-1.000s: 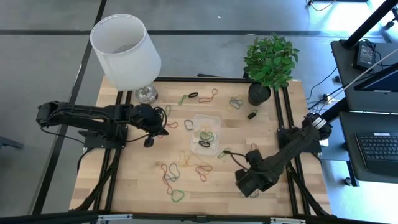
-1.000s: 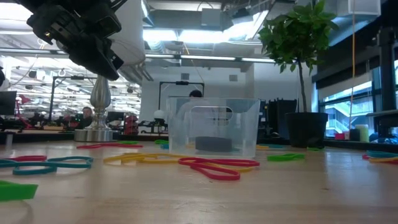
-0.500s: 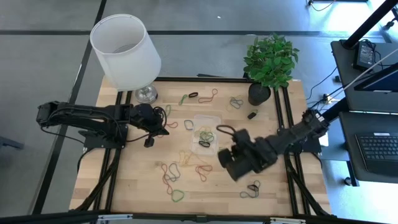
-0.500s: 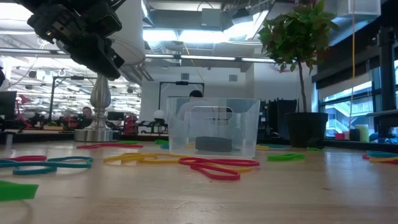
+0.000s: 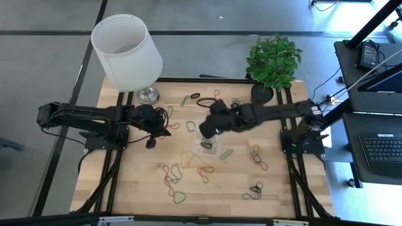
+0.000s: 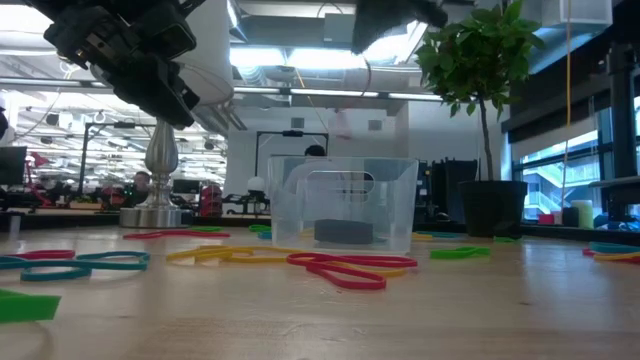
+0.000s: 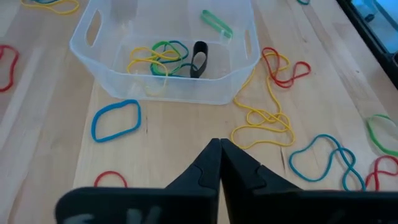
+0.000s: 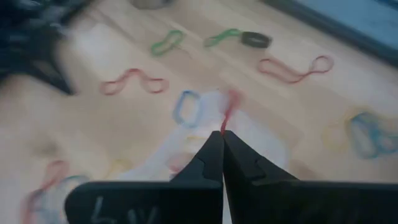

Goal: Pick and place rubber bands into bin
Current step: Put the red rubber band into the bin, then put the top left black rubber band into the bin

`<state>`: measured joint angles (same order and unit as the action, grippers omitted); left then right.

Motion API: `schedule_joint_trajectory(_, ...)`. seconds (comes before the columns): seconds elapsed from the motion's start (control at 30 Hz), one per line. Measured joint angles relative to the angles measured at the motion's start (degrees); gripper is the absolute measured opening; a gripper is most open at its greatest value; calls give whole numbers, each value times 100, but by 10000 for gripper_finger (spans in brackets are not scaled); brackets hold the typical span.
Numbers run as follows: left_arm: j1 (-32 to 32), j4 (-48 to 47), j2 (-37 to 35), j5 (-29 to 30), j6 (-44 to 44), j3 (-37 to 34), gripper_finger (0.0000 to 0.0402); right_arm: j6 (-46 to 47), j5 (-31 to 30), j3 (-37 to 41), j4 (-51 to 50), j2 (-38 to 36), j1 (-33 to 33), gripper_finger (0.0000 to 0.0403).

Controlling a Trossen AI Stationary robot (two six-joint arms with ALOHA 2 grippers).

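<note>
The right gripper is stretched out over the middle of the table, hanging above the clear bin, with its arm reaching back to its base on the table's right side. Its jaws are pressed together on a thin red rubber band — the band dangles from the very tips, right over the blurred outline of the bin below. From table height, only the dark underside of that gripper shows, high above the bin.

The left gripper waits just to the bin's left, held off the table, jaws together and holding nothing. Looking past its fingertips, the bin sits near them on the wood with several bands already inside: a yellow and green tangle and a black band; a green band lies outside, just past the far wall.

Plenty of rubber bands are scattered loose on the table all round — red, yellow and green loops on the near side, more by the plant pot and the lamp base. Close to the bin lie a blue loop, a yellow tangle and a red band.

At table level, red and yellow bands lie in front of the bin — flat on the wood.
</note>
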<state>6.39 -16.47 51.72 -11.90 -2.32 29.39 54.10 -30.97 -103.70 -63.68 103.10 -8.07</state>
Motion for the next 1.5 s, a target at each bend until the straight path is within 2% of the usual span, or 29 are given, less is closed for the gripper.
schedule_joint_trajectory(0.17, -1, 0, 0, 2, 6, 0, 3, -456, 466, -2, -10, 271, 485, 0)
schedule_joint_trajectory(0.33, -2, -3, 0, 6, 6, 2, 5, -684, 1008, 2, -48, 787, 609, 0)
schedule_joint_trajectory(0.57, -7, -4, 0, 4, 6, 2, 3, -810, 1359, 4, -141, 1434, 616, 0)
schedule_joint_trajectory(0.8, -7, -3, 0, 14, 6, 2, 3, -807, 1371, 4, -225, 1762, 615, 3)
schedule_joint_trajectory(0.97, -2, -2, 0, 39, 4, 2, 2, -830, 1372, 4, -245, 1820, 617, 27)
schedule_joint_trajectory(1.3, -2, -2, 0, 41, 4, 2, 1, -814, 1372, 4, -507, 1821, 620, 106)
schedule_joint_trajectory(1.5, -2, -2, 0, 43, 4, 2, 5, -983, 1437, 4, -546, 1819, 620, 129)
